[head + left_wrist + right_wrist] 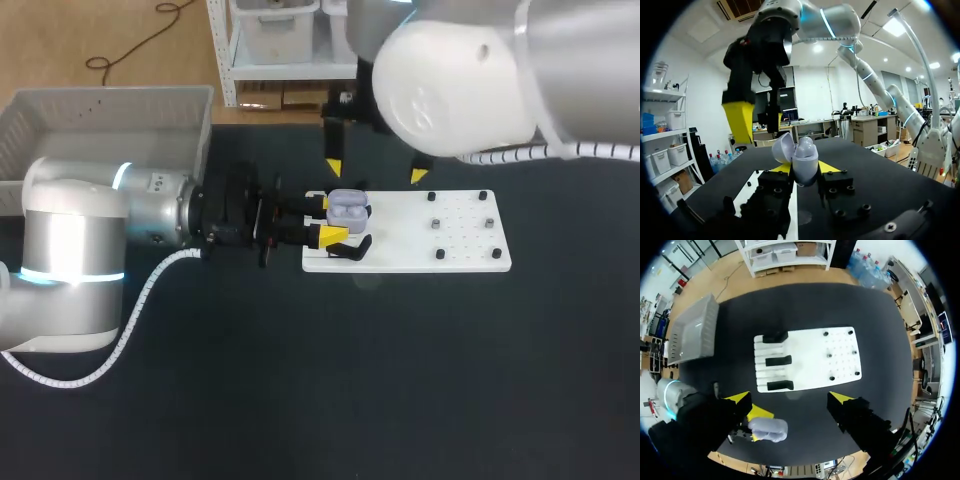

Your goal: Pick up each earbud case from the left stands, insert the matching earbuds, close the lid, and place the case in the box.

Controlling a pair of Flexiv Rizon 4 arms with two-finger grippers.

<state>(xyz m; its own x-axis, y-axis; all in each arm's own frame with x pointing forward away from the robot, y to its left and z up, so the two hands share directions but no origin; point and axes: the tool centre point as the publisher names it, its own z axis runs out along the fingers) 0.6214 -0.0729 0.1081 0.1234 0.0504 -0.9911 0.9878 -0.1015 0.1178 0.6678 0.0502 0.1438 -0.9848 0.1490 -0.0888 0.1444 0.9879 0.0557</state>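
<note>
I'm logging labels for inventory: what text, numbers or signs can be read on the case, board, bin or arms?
None can be read.
The earbud case, white board and grey bin show no print.
Small dark marks on the left arm are too small to read.

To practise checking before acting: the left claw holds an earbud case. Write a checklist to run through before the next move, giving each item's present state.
1. Case gripped by the left claw from two sides: ok.
2. Lid open: ok.
3. Right claw open, nothing between its fingers: ok.
4. Right claw not touching the case: ok.
5. Earbuds seated in the case: cannot tell.
6. Box in view beside the left arm: ok.
</note>
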